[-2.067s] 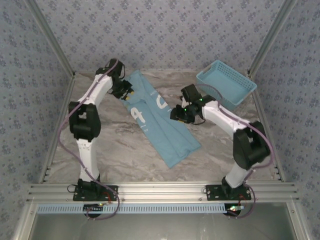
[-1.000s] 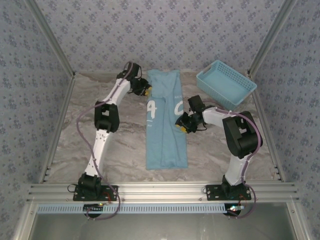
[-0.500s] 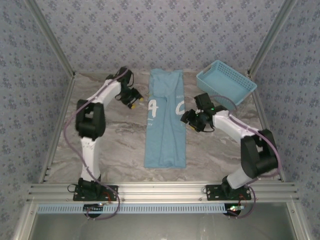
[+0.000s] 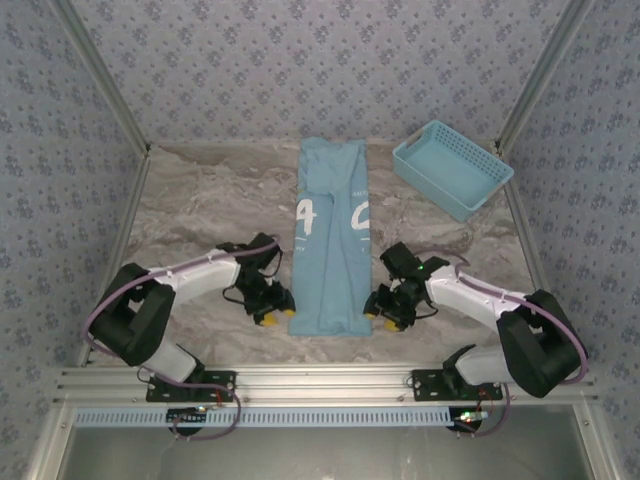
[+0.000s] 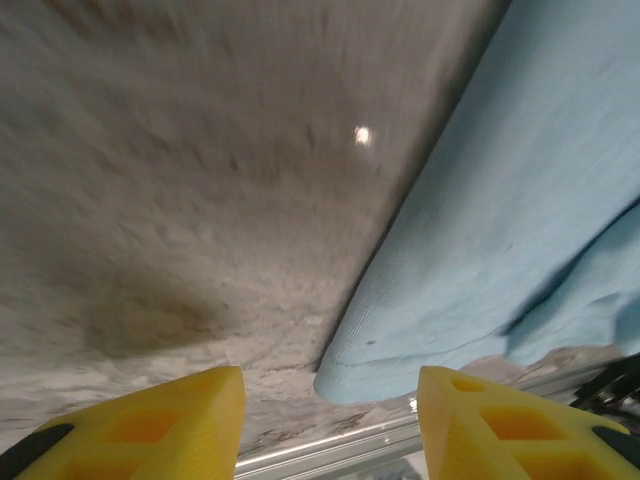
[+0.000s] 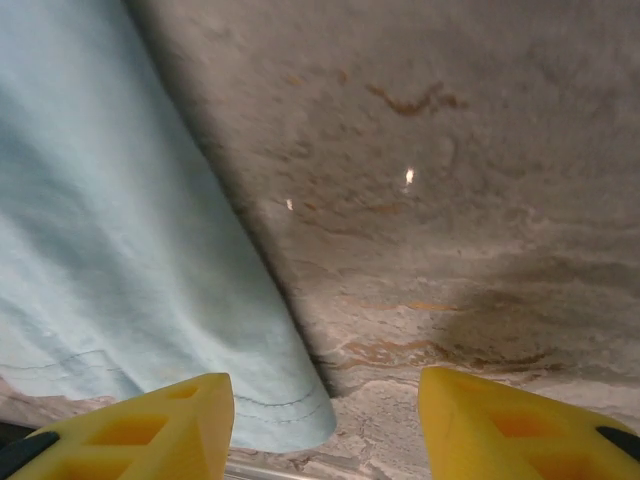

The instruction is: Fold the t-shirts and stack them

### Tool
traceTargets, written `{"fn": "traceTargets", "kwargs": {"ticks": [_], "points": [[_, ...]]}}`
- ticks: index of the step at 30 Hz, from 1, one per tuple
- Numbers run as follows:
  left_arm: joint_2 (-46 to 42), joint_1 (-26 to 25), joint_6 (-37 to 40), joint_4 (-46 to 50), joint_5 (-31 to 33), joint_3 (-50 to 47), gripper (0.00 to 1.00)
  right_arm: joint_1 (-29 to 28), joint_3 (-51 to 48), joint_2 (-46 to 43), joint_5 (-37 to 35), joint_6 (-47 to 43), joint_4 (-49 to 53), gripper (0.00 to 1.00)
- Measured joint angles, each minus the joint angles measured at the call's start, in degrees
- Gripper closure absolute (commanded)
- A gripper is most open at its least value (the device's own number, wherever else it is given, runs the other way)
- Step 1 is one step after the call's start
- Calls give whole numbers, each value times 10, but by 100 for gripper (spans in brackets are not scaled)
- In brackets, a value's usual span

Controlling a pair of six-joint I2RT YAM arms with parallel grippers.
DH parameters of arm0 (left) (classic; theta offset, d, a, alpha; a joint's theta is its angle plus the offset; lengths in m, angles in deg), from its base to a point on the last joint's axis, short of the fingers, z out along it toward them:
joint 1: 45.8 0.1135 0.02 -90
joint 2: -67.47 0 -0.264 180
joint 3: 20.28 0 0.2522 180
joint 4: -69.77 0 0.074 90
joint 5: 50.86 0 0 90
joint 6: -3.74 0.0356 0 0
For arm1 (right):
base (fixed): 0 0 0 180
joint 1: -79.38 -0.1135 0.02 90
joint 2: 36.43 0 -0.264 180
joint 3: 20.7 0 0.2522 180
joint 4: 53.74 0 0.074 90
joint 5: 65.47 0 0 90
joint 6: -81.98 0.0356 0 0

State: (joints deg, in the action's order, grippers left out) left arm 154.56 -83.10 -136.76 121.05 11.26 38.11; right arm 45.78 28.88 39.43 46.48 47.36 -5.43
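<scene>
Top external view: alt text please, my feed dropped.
A sky-blue t-shirt, folded into a long strip, lies flat on the table. The left arm and right arm flank its near corners, jaws open and empty. A blue basket sits at the far right.

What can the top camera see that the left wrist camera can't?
Top camera: the blue basket, the white letters on the t-shirt, and the left claw and right claw, open beside its near end. Left wrist camera: a close look at the hem corner, ahead of its yellow fingertips. Both: the t-shirt lying on the marble table.
</scene>
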Motion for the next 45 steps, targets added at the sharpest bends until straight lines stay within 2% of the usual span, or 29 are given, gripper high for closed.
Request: {"fn": "traceTargets", "kwargs": {"ticks": [4,8,15,27,37,45], "points": [[0,-35,-22,-29,-3,-18,52,-31,-15,3,2,30,-31,46],[3,-41,-40,-59,-7,-28,55,-48,-23,-2,-14,64,-43,48],[30,-46,-61,-46,-7,-13,70,-64,-23,-2,-38,106,-43,56],[59,-59,-66,-44,-15,17,78,-91,2,14,-58,122,-28,55],[68,-64,-54,-90,-12,26,99,-104,23,41,-22,122,-52,59],[62,-64,-42,-76,-8,26,100,-104,23,34,-23,115,-13,59]]}}
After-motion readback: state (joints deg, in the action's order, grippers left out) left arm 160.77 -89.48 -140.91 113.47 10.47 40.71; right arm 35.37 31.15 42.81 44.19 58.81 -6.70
